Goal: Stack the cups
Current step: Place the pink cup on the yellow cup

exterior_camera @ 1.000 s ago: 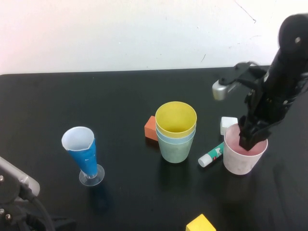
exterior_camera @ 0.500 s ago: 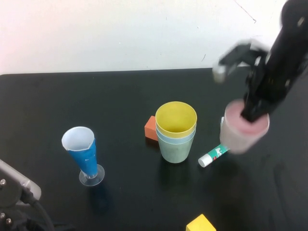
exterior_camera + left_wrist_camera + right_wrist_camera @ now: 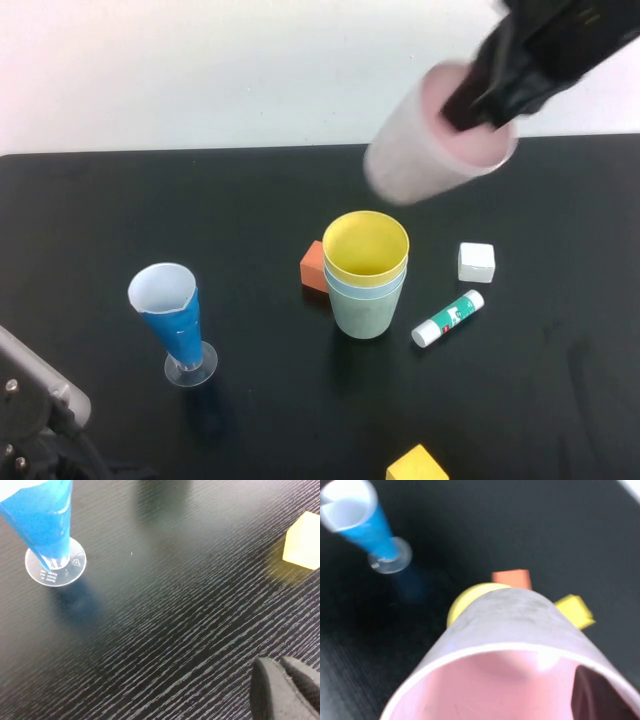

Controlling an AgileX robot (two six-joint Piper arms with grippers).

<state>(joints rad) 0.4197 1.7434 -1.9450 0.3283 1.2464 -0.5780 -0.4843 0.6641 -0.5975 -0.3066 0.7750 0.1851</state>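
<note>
The pale pink cup (image 3: 432,145) hangs tilted in the air above and right of the stack, with my right gripper (image 3: 482,98) shut on its rim. The stack stands mid-table: the yellow cup (image 3: 366,246) in the light blue cup (image 3: 366,284) in the sage green cup (image 3: 364,314). In the right wrist view the pink cup (image 3: 515,645) fills the lower part of the frame, one finger (image 3: 600,695) is inside it, and the yellow cup (image 3: 462,602) shows beyond it. My left gripper (image 3: 287,680) is shut and empty, low over the table at the near left.
A blue-and-white cone cup (image 3: 170,312) on a clear base stands at the left. An orange block (image 3: 313,268) touches the stack's left side. A white cube (image 3: 476,261) and a glue stick (image 3: 447,318) lie right of it. A yellow block (image 3: 417,465) sits at the front edge.
My right gripper has lifted the pink cup off the table at the right, carried it up and leftward, and tilted it. The stack and left arm have not moved.
</note>
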